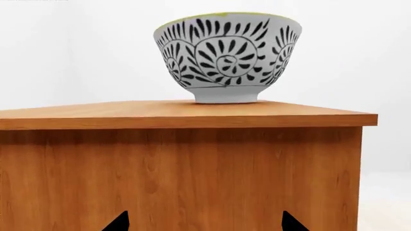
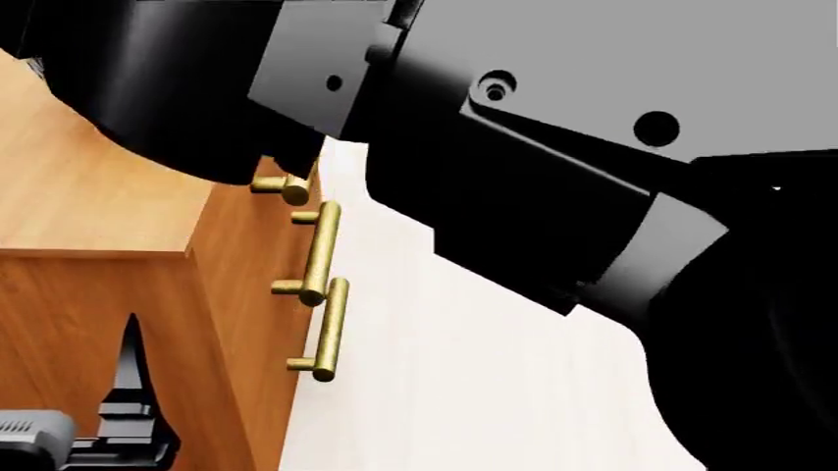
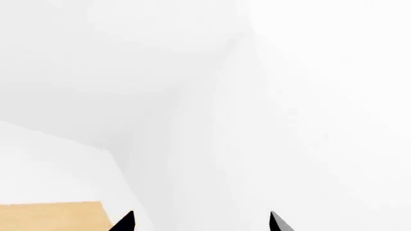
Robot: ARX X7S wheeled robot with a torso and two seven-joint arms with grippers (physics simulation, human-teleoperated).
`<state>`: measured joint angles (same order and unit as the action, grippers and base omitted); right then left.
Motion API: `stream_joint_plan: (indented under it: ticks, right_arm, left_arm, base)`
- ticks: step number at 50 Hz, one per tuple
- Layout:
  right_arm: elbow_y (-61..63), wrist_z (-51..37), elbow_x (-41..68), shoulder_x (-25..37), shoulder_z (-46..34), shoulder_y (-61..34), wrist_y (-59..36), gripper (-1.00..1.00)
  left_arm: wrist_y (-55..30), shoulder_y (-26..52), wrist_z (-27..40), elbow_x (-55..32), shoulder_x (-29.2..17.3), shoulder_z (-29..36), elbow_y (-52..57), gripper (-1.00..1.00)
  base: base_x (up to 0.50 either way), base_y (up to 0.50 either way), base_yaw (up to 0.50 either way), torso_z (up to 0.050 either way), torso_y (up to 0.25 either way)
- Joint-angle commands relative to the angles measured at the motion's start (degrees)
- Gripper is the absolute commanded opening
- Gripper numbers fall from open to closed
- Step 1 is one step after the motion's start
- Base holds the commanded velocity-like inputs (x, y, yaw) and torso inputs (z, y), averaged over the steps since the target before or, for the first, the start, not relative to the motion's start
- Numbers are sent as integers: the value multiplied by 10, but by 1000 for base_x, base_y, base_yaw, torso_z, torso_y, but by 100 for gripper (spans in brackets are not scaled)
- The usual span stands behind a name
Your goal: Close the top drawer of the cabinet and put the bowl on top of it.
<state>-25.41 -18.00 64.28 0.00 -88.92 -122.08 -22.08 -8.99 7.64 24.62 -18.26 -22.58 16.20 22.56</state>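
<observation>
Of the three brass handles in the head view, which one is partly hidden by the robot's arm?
The uppermost handle: only its lower end shows beneath the dark arm, while the middle handle and the lowest handle are fully visible.

Glossy black and grey arm housings [image 2: 524, 147], round screw recesses, pointed black fingertips [image 1: 119, 224].

We find the bowl [image 1: 227, 57] standing upright on the cabinet [image 1: 180, 168], toward the far part of its flat top. On the cabinet's front, three handles [image 2: 321, 257] stick out.
</observation>
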Motion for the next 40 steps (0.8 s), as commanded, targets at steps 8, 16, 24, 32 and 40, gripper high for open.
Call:
stream_joint_plan:
  ticks: [8,16,24,32,40]
  right_arm:
    - [-159,25,-28,26,-13,-112,-52,100]
    - [-113,0,-41,109,-26,-111,-95,100]
    - [-12,-41,-43,202,-37,-107,-146,100]
    - [111,-94,-28,309,-43,-71,-172,100]
    - [228,-156,3,420,-38,-28,-173,100]
  left_arm:
    - [-3,-1,4,-2,-4,1,14,100]
    - [-7,2,7,-8,-7,-5,20,100]
    - [-2,2,7,-9,-7,-6,17,100]
    - [3,1,6,-7,-7,-3,15,100]
    - [6,3,7,-7,-7,-4,12,100]
  base:
    - [0,0,0,0,0]
    - [0,0,0,0,0]
    - [0,0,0,0,0]
    - [0,0,0,0,0]
    - [0,0,0,0,0]
